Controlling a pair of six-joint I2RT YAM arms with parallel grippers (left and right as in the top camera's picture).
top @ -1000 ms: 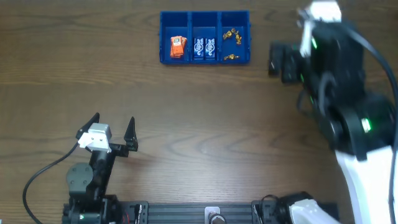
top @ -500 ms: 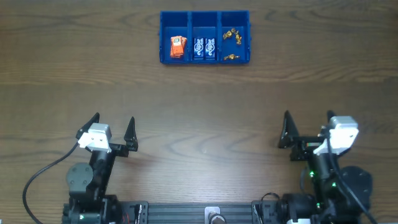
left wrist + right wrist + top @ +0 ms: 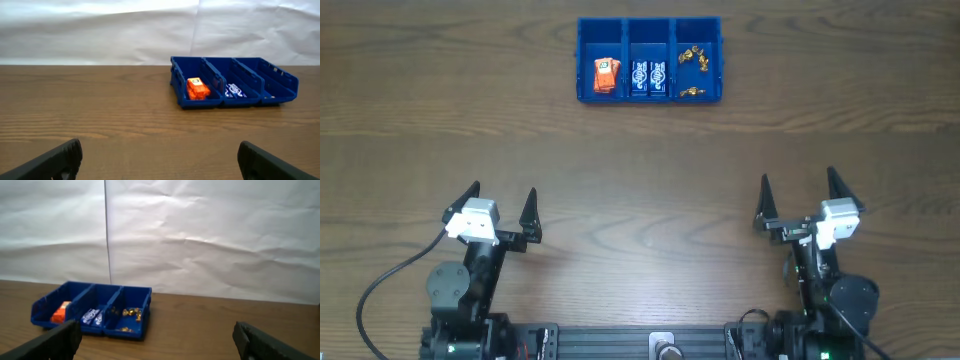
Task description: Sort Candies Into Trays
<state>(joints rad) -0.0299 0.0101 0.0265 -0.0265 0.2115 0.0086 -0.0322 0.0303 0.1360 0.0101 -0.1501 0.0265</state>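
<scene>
Moved: right gripper [image 3: 798,190] came back from beside the tray [image 3: 582,60] to the table [image 3: 640,170] front.
Candies: orange candy [image 3: 606,75], blue candies [image 3: 649,75], gold candies [image 3: 693,60] (one kind per slot) in the tray.
Grippers: left gripper [image 3: 503,192] and the right one wide open, empty.

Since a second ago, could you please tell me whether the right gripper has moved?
Yes. The right gripper has moved from right of the blue tray down the top view, back toward its own base.
</scene>
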